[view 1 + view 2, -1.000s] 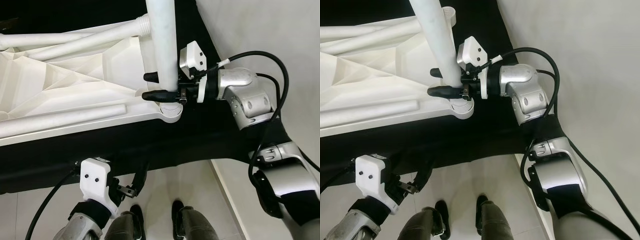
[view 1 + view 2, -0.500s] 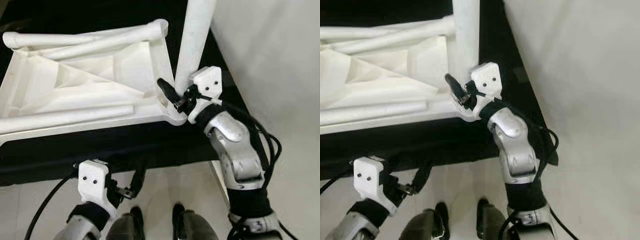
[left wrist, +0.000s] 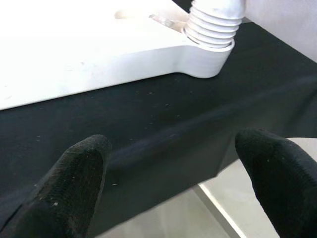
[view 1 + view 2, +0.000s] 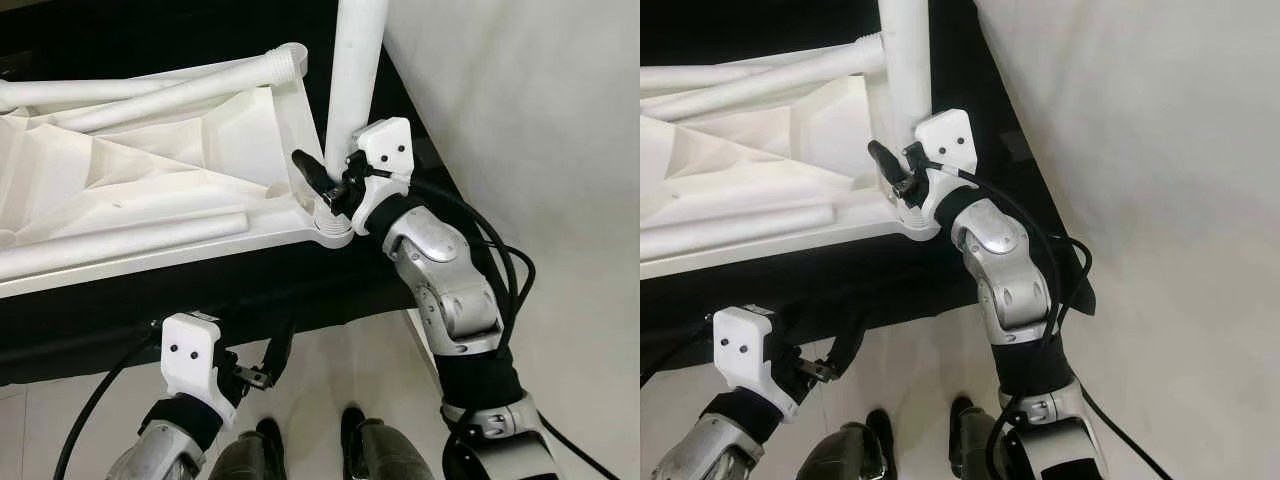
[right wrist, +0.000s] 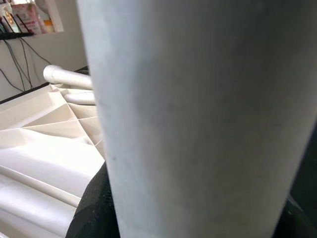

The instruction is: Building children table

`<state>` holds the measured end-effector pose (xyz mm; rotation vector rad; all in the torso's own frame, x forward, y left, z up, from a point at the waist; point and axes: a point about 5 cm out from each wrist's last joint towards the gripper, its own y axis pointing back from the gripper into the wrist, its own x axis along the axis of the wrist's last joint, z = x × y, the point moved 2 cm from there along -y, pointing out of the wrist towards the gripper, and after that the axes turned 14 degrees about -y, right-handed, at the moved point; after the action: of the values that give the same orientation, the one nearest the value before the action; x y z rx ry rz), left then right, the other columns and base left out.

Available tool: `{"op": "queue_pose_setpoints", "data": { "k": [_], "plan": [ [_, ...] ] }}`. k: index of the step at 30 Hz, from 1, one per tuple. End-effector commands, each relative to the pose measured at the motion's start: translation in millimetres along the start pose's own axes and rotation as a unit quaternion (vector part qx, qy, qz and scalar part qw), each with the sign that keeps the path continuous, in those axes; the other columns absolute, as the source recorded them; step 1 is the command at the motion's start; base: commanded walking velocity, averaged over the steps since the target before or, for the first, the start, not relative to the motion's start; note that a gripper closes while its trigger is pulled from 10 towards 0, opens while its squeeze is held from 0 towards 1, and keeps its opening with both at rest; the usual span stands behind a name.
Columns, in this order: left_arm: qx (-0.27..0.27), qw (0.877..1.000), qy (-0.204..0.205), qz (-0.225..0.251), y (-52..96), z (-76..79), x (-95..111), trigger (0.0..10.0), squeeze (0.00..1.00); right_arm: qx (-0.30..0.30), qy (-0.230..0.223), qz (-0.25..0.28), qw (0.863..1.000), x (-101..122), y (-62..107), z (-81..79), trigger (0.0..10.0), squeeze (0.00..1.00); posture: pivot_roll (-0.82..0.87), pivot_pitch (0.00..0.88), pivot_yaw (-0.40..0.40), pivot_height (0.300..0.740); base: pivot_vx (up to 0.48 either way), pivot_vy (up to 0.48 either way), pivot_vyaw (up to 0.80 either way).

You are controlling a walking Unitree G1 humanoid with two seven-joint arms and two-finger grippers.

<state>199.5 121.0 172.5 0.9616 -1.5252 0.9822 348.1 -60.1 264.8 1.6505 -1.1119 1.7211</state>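
Right gripper (image 4: pixel 322 186): we have its black fingers pinched on the upright table leg (image 4: pixel 355 70), just above the leg's threaded foot, in the middle of the left eye frame.
Table leg: it stands nearly upright in the corner socket (image 4: pixel 333 228) of the tabletop; in the left wrist view several rings of the thread (image 3: pixel 212 27) show above the socket, so we judge it not fully seated.
Tabletop (image 4: pixel 150 180): white, lying underside up on the black cloth (image 4: pixel 200 290), filling the upper left of the frame; loose legs (image 4: pixel 130 235) lie across its ribs.
Left gripper (image 4: pixel 268 368): low in the lower left of the frame, below the cloth's front edge, fingers (image 3: pixel 64 183) spread and holding nothing.
Step in hand: we judge we are screwing this leg into its corner socket.
Next move: we think it calls for another turn of the wrist about the leg's axis, keeping the leg straight so the thread does not cross, then a release and re-grip.
Risk: the tabletop may turn with the leg unless steadied.
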Motion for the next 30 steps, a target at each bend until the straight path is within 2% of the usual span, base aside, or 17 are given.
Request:
{"op": "queue_pose_setpoints", "data": {
  "k": [1, 4, 7, 8, 11, 13, 17, 24, 26, 27, 28, 30],
  "plan": [
    [0.008, 1.000, 0.001, -0.015, 1.6, -2.5, -8, 10.0, 0.00, -0.057, -0.044, -0.121, 0.990, -58, 11.5, 20.0, 10.0, 0.00, -0.04, 0.324, 0.017, 0.740, 0.000, 0.000, 0.00],
    [0.008, 1.000, 0.000, -0.015, -0.4, -3.3, -9, 10.0, 0.00, -0.014, -0.073, -0.080, 0.994, -45, 5.9, 12.7, 10.0, 0.00, -0.04, 0.315, 0.020, 0.740, 0.000, 0.000, 0.00],
    [0.005, 1.000, -0.002, -0.013, -3.0, -4.1, -10, 10.0, 0.00, 0.081, -0.105, -0.006, 0.991, -5, -0.8, 5.5, 10.0, 0.00, -0.04, 0.291, 0.022, 0.740, 0.000, 0.000, 0.00],
    [0.005, 1.000, -0.002, -0.013, -3.0, -4.1, -10, 10.0, 0.00, 0.081, -0.105, -0.006, 0.991, -5, -0.8, 5.5, 10.0, 0.00, -0.04, 0.291, 0.022, 0.740, 0.000, 0.000, 0.00],
    [0.006, 1.000, -0.004, -0.011, -7.7, -6.1, -12, 10.0, 0.00, 0.171, -0.114, 0.050, 0.977, 38, -1.6, 4.6, 10.0, 0.00, -0.04, 0.279, 0.016, 0.740, 0.000, 0.000, 0.00],
    [0.008, 1.000, -0.005, -0.008, -9.8, -7.7, -12, 10.0, 0.00, 0.203, -0.103, 0.064, 0.972, 53, -0.9, 5.8, 10.0, 0.00, -0.04, 0.273, 0.010, 0.740, 0.000, 0.000, 0.00],
    [0.014, 1.000, -0.008, -0.005, -12.0, -9.8, -13, 10.0, 0.00, 0.239, -0.078, 0.072, 0.965, 64, 0.6, 4.8, 10.0, 0.00, -0.04, 0.263, 0.002, 0.740, 0.000, 0.000, 0.00],
    [0.007, 1.000, -0.015, -0.013, -17.9, -11.9, -16, 10.0, 0.00, 0.300, -0.060, 0.059, 0.950, 63, 5.4, -2.9, 10.0, 0.00, -0.04, 0.223, -0.007, 0.740, 0.000, 0.000, 0.00],
    [-0.005, 0.999, -0.038, 0.005, -29.7, -16.5, -6, 10.0, 0.00, 0.326, -0.017, 0.026, 0.945, 53, 7.8, -6.0, 10.0, 0.00, -0.04, 0.205, -0.010, 0.740, 0.000, 0.000, 0.00],
    [-0.023, 0.997, -0.042, 0.053, -42.3, -18.9, 19, 10.0, 0.00, 0.312, 0.011, 0.005, 0.950, 47, 5.1, -4.1, 10.0, 0.00, -0.04, 0.191, -0.016, 0.740, 0.000, 0.000, 0.00],
    [-0.023, 0.997, -0.042, 0.053, -42.3, -18.9, 19, 10.0, 0.00, 0.312, 0.011, 0.005, 0.950, 47, 5.1, -4.1, 10.0, 0.00, -0.04, 0.191, -0.016, 0.740, 0.000, 0.000, 0.00],
    [-0.080, 0.984, -0.049, 0.152, -57.3, -18.0, 72, 10.0, 0.00, 0.239, 0.029, -0.017, 0.970, 38, -10.4, 6.0, 10.0, 0.00, -0.04, 0.159, -0.016, 0.740, 0.000, 0.000, 0.00]
  ]
}}
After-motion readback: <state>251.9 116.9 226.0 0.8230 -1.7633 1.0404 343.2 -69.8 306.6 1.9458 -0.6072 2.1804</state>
